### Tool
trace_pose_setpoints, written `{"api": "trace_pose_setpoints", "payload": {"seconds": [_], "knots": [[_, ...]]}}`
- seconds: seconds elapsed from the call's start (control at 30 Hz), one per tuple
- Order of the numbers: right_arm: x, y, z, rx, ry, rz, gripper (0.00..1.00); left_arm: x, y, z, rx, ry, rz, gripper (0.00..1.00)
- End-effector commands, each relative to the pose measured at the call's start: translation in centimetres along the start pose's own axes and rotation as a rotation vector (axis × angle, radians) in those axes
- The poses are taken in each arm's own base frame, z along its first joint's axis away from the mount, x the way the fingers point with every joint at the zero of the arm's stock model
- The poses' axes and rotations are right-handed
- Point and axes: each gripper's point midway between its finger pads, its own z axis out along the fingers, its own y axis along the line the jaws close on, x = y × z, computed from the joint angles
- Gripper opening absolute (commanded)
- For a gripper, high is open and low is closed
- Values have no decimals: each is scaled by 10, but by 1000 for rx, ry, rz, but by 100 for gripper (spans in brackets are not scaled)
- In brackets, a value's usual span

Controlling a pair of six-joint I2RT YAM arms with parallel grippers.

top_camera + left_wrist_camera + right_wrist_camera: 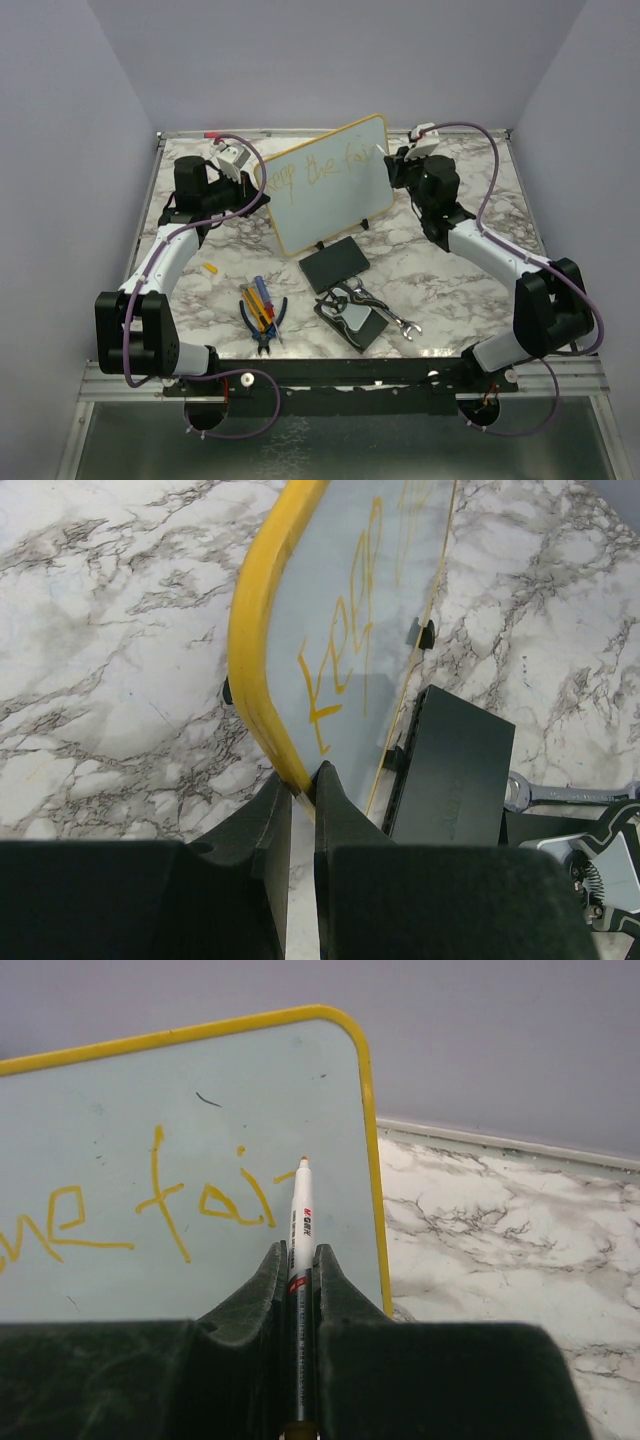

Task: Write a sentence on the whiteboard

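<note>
The whiteboard (pixel 330 185) stands tilted at the back middle of the table, white with a yellow frame. Its sentence (pixel 322 165) reads "keep the fai" in yellow-orange. My left gripper (pixel 302 780) is shut on the board's yellow left edge (pixel 250 650); "keep" (pixel 345 650) shows beside it. My right gripper (pixel 300 1255) is shut on a white marker (pixel 300 1215). The marker's tip touches the board (pixel 100 1090) at a short stroke just right of "fai" (pixel 205 1195), near the board's right frame. In the top view the right gripper (pixel 392 165) is at the board's right end, the left gripper (pixel 252 178) at its left end.
A flat black pad (pixel 333 264) lies in front of the board; it also shows in the left wrist view (pixel 450 770). Pliers and screwdrivers (pixel 262 310), a black clamp tool (pixel 352 315), a wrench (pixel 400 325) and a small orange cap (pixel 210 268) lie nearer the front.
</note>
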Motion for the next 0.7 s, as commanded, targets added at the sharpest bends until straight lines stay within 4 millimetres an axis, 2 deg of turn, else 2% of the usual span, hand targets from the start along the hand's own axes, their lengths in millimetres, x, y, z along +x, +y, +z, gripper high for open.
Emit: {"api": "trace_pose_setpoints", "payload": {"seconds": [0.0, 0.17, 0.67], "knots": [[-31, 3, -8, -12, -82, 7, 1, 30, 5, 2, -30, 93, -15, 0], [-35, 9, -1, -41, -85, 0, 1, 29, 5, 2, -31, 92, -15, 0], [-25, 13, 14, -57, -56, -5, 1, 29, 5, 2, -27, 93, -14, 0]]}}
